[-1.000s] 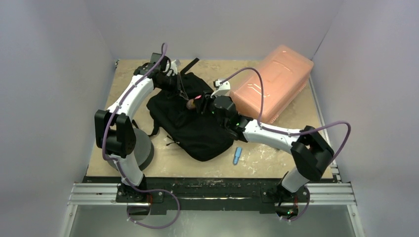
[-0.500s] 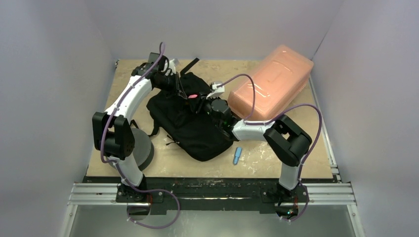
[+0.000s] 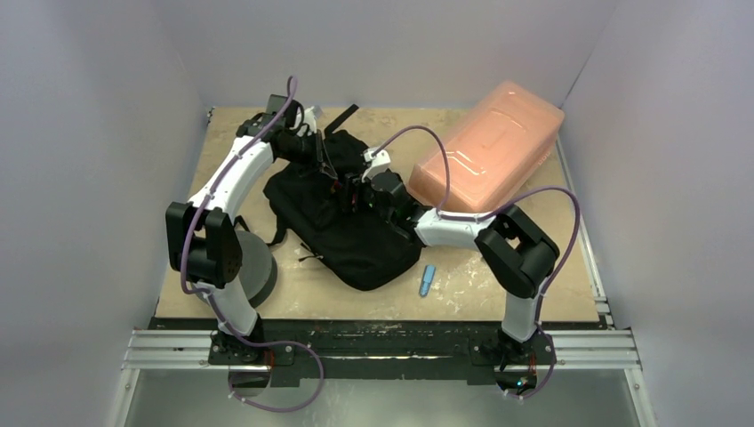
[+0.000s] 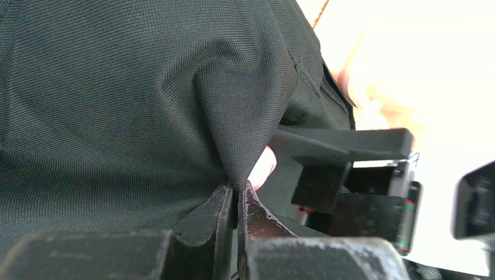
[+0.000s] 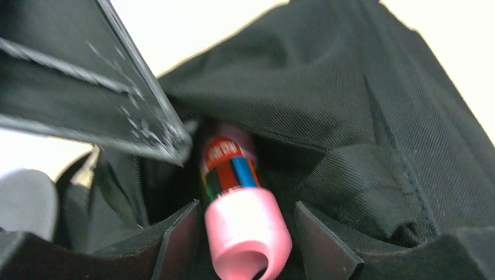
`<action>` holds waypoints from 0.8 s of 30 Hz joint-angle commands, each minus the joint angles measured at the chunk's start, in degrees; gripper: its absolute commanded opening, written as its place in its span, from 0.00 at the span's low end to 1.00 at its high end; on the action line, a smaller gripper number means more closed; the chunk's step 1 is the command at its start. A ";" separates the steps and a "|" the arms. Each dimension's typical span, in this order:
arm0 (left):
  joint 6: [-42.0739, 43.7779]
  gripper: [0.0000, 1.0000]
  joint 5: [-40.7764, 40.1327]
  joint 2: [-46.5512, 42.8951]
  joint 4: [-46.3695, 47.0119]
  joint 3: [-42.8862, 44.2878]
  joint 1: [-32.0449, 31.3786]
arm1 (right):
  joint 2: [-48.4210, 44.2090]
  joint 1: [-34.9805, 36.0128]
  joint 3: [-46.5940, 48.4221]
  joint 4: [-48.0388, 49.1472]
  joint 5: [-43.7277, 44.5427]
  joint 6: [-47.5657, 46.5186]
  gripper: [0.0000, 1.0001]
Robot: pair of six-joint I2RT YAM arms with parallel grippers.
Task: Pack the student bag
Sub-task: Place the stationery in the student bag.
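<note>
The black student bag [image 3: 356, 236] lies in the middle of the table. My left gripper [image 3: 324, 160] is shut on a fold of the bag's fabric [image 4: 146, 99] at the opening and holds it up; its jaws [image 4: 238, 189] pinch the cloth. My right gripper [image 3: 348, 191] is at the bag's opening, open. A pink-capped marker with a coloured label [image 5: 242, 221] sits loosely between its fingers [image 5: 181, 233], pointing into the bag [image 5: 362, 116], with gaps on both sides. The marker's pink end also shows in the left wrist view [image 4: 264, 166].
A translucent pink plastic box [image 3: 489, 147] stands at the back right, close to the right arm. A small blue object [image 3: 428, 279] lies on the table in front of the bag. A dark grey foam ring [image 3: 258, 267] sits by the left arm's base.
My right gripper has moved left and farther into the bag's opening with the marker; only a bit of the marker's red label still shows in the top view. The left gripper has kept its hold on the fabric.
</note>
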 commanded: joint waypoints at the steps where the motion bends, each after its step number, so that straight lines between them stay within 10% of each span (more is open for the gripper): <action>1: -0.42 0.00 4.27 -3.74 1.47 0.37 -0.36 | 0.31 -0.02 1.49 -9.16 -0.96 -5.68 0.66; 16: -0.72 0.00 5.34 -2.96 1.58 0.63 -0.36 | -7.18 -0.02 -2.90 -12.48 -2.10 -13.01 0.63; 24: -0.94 0.00 5.58 -3.33 1.82 0.37 -0.36 | -0.14 -0.02 3.35 -7.57 -1.25 -12.06 0.13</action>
